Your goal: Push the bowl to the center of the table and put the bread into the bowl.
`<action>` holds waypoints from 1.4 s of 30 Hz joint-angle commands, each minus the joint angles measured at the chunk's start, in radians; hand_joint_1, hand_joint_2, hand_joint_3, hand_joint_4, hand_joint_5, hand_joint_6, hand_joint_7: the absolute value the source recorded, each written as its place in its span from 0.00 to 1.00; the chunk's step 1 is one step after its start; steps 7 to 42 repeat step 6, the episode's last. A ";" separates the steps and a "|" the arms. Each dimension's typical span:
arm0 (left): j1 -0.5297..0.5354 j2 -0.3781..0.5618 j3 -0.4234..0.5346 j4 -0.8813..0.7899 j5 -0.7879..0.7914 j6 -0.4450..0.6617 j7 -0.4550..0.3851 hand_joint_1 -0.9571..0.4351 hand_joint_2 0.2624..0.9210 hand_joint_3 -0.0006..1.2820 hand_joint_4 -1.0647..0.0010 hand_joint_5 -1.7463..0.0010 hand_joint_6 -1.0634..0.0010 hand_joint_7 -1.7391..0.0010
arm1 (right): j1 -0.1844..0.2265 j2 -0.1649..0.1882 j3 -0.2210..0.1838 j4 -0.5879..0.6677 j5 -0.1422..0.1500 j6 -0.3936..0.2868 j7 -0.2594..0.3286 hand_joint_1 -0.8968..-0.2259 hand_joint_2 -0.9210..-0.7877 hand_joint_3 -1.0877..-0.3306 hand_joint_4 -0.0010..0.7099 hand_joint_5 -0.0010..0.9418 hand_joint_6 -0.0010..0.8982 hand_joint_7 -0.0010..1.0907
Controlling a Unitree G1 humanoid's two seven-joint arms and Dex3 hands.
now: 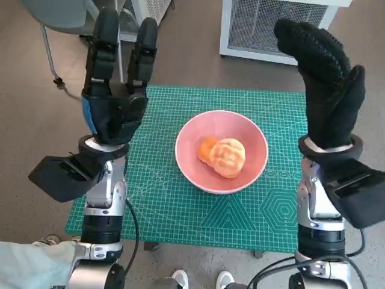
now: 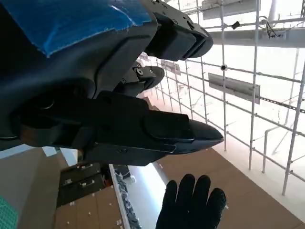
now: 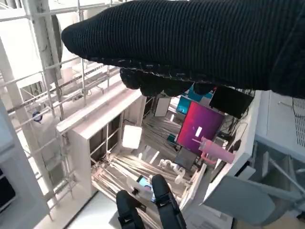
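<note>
Overhead, the pink bowl [image 1: 221, 150] sits near the middle of the green mat [image 1: 180, 205] with the bread [image 1: 227, 157] already inside — little can go wrong unless a descending arm clips the rim and shoves it aside. Both hands are raised, fingers up and holding nothing: the left hand [image 1: 114, 90] and the right hand [image 1: 328, 84]. From the left wrist, its black fingers [image 2: 162, 131] extend loosely, empty. From the right wrist, only the glove [image 3: 190, 43] shows, grasping nothing.
</note>
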 commanded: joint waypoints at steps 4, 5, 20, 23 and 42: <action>0.012 -0.012 -0.020 0.003 0.000 -0.008 0.000 0.66 1.00 0.10 0.70 0.98 0.62 0.99 | 0.009 -0.008 -0.001 0.017 -0.004 -0.007 -0.002 0.55 0.00 0.49 0.46 0.02 0.01 0.63; 0.014 -0.013 -0.022 0.004 0.000 -0.009 -0.001 0.66 1.00 0.10 0.70 0.98 0.62 0.99 | 0.011 -0.008 -0.001 0.018 -0.004 -0.008 -0.002 0.55 0.00 0.49 0.46 0.02 0.01 0.63; 0.015 -0.012 -0.024 0.005 0.000 -0.012 -0.003 0.66 1.00 0.10 0.70 0.98 0.62 0.99 | 0.012 -0.008 -0.002 0.018 -0.003 -0.009 -0.002 0.55 0.00 0.49 0.46 0.02 0.01 0.63; 0.015 -0.012 -0.024 0.005 0.000 -0.012 -0.003 0.66 1.00 0.10 0.70 0.98 0.62 0.99 | 0.012 -0.008 -0.002 0.018 -0.003 -0.009 -0.002 0.55 0.00 0.49 0.46 0.02 0.01 0.63; 0.015 -0.012 -0.024 0.005 0.000 -0.012 -0.003 0.66 1.00 0.10 0.70 0.98 0.62 0.99 | 0.012 -0.008 -0.002 0.018 -0.003 -0.009 -0.002 0.55 0.00 0.49 0.46 0.02 0.01 0.63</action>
